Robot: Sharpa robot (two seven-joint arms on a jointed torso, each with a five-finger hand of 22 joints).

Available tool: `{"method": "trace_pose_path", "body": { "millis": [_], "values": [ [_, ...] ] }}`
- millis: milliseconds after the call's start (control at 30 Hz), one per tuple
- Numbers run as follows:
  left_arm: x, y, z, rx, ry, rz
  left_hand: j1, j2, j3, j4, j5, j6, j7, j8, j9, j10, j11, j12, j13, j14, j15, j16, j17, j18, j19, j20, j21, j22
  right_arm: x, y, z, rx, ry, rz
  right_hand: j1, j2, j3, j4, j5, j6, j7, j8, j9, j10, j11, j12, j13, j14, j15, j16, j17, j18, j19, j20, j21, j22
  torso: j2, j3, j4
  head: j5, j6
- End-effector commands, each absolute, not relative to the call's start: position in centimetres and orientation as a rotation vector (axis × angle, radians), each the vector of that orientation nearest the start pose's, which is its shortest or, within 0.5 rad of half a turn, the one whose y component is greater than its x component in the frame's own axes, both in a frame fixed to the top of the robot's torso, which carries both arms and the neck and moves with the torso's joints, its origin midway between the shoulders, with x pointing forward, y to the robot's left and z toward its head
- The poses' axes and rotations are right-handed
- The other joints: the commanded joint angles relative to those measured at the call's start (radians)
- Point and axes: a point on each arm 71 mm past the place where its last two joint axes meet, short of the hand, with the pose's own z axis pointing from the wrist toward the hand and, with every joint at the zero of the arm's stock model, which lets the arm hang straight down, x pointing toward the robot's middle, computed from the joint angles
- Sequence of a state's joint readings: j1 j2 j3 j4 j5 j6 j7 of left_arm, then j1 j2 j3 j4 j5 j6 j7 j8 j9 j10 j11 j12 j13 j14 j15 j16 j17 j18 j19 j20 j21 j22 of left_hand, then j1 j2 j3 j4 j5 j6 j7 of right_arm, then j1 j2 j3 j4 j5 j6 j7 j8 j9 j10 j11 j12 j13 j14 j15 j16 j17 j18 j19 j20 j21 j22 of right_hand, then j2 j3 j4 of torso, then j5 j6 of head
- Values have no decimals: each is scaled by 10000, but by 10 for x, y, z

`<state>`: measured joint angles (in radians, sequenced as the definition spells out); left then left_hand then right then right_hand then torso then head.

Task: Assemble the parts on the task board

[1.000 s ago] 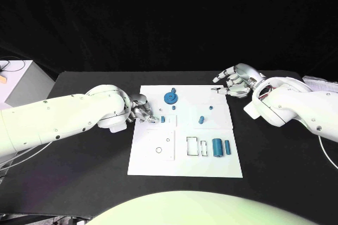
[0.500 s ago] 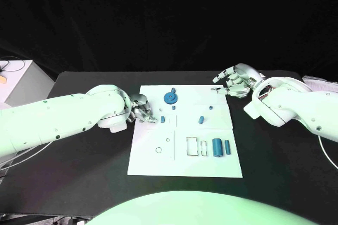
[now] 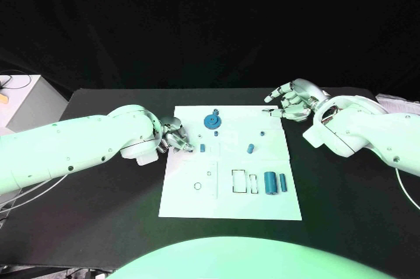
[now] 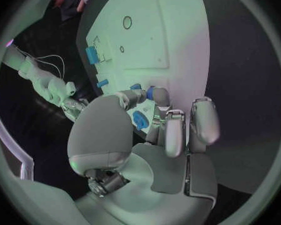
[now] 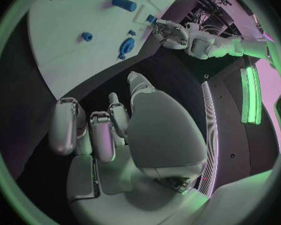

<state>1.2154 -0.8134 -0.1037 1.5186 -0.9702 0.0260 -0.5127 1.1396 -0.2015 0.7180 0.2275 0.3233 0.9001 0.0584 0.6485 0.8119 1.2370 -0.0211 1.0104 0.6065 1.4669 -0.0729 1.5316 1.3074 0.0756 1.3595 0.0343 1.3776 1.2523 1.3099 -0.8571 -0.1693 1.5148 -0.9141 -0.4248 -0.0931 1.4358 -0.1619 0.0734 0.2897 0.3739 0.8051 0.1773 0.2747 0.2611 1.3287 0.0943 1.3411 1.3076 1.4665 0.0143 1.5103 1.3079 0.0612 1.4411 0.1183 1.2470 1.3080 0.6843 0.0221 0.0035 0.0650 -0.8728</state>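
White task board (image 3: 229,200) lies on the black tabletop (image 3: 105,200) between my two hands. Left hand (image 3: 173,138) sits at the board's edge, fingertips pinched on a small blue part (image 4: 155,92). Blue gear (image 3: 213,121) stands just beyond it. Right hand (image 3: 293,98) hovers off the far corner, fingers curled, holding nothing. Two blue cylinders (image 3: 275,183) lie well nearer me.

1 white task board (image 3: 229,203), 2 hands, 1 blue gear (image 3: 213,121), 2 blue cylinders (image 3: 270,183), about 4 small blue parts (image 3: 250,148).
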Motion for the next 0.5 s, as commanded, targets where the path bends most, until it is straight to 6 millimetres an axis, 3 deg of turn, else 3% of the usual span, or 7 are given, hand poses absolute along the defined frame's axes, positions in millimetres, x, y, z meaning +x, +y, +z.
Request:
{"method": "trace_pose_path", "body": {
  "millis": [33, 267, 500],
  "values": [
    [467, 200, -240, -3880, 23507, -5430, -155, 33, 2053, -1972, -21, 42, -38, 89, 37, 1, -6, -48, -84, 814, -42, -41, 1851, 47, -48, -15, -27, -63, 493, -222, -182, 3466, 17401, 8008, -85, 0, 72, -5, 67, -65, 11, 47, -11, -5, -15, 40, 235, 660, 4, -33, 1380, 106, -8, -34, -30, 416, -1, 1, 3, -11, 2],
    [466, 203, -239, -4171, 23814, -5619, -277, 126, 2293, -2223, -28, 7, -28, 189, 75, -73, -2, -151, -281, 811, -42, -51, 1835, 47, -50, -13, -15, -51, 493, -222, -183, 3472, 17440, 7998, -85, -1, 86, -7, 71, -58, 8, 58, -14, 2, -19, 47, 237, 660, 1, -35, 1378, 104, -2, -36, -24, 421, 0, 11, -5, -8, 2],
    [466, 205, -237, -4315, 24096, -5804, -334, 153, 2394, -2370, -35, 0, -21, 229, 81, -107, 3, -187, -359, 812, -38, -51, 1836, 50, -63, -9, -15, -57, 493, -222, -184, 3480, 17466, 7986, -85, -1, 86, -7, 71, -58, 8, 58, -14, 2, -19, 47, 237, 660, 1, -35, 1378, 104, -2, -36, -24, 421, 6, -4, 1, -18, 2]
  ]
}}
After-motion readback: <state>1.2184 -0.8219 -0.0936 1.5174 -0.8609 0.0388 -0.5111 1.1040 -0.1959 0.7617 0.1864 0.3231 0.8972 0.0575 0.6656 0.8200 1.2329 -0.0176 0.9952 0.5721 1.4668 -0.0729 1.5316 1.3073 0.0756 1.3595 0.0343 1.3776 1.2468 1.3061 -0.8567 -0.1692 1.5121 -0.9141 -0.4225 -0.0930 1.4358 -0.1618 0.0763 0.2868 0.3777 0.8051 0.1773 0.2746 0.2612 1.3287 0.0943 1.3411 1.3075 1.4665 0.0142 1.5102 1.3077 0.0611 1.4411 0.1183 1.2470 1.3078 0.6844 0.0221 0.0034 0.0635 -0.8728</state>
